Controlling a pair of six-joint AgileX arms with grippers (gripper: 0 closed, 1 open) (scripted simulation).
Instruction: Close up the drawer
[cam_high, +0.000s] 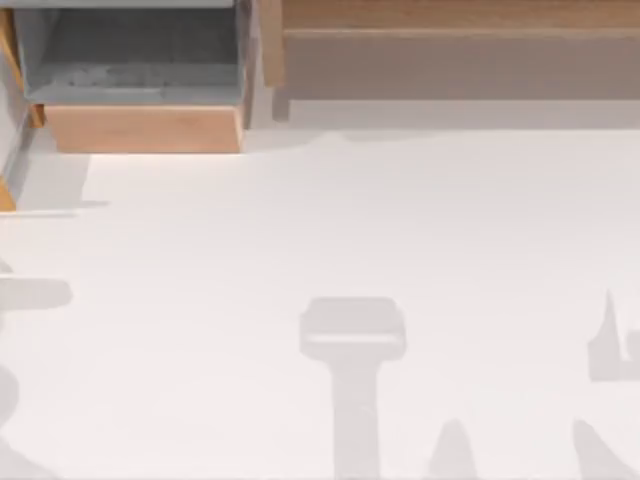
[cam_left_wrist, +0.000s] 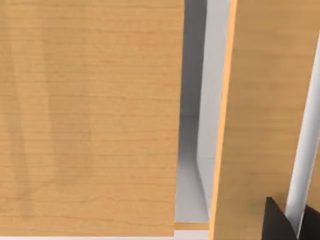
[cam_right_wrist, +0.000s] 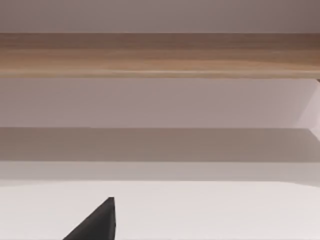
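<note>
Tan wood on the front panel, grey on the inner walls and floor: drawer (cam_high: 143, 128) pulled out at the far left of the desk (cam_high: 330, 250), panel facing the near side, hollow open to the top view. Stiff and boxy by the look; likely slides straight back on its runners with little weight behind it, nothing inside to rattle. Long silver bar handle on the panel, but no need to take hold at all: best handled as a flat push against the middle of the panel, square on, to keep from skewing it in its slot. Smooth face, so perhaps slippery under a glancing touch.

Close up in the left wrist view, same panel (cam_left_wrist: 90, 115) across most of the frame, with a dark tip of the left pincer (cam_left_wrist: 287, 222) at the edge; fingers apart or together cannot be told. Dark tip of the right pincer (cam_right_wrist: 97, 222) low over bare desk, its state likewise not to be told, facing the wide wooden unit (cam_high: 450, 55) at the far right.

Upright wooden side board (cam_high: 270, 45) just beside the drawer, between it and the wide unit. Nothing on the desk in the way of a push.
</note>
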